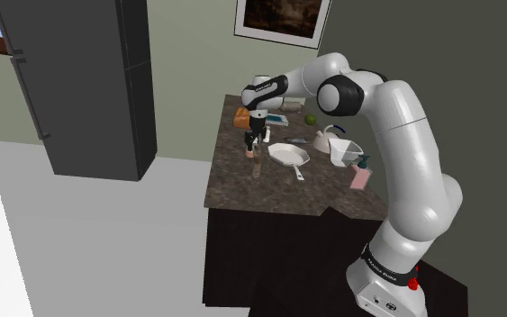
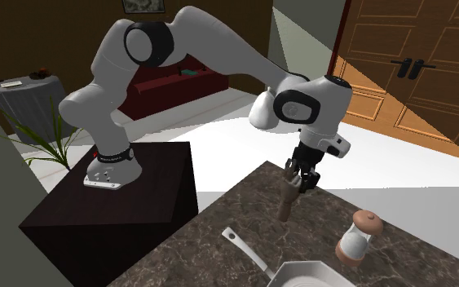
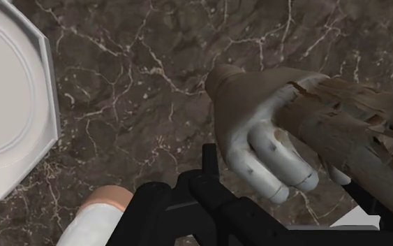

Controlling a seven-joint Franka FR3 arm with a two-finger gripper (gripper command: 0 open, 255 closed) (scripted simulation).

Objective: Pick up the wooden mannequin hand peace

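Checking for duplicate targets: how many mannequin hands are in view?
1. The brown wooden mannequin hand stands upright on the dark marble counter, right under the black pincer; clutter might hide others.

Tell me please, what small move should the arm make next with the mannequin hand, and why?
Probably a short, slow lift straight up. The gripper sits at the top of the mannequin hand, whose base seems to rest on the dark counter; whether the grip holds, I cannot tell, so lift gently.
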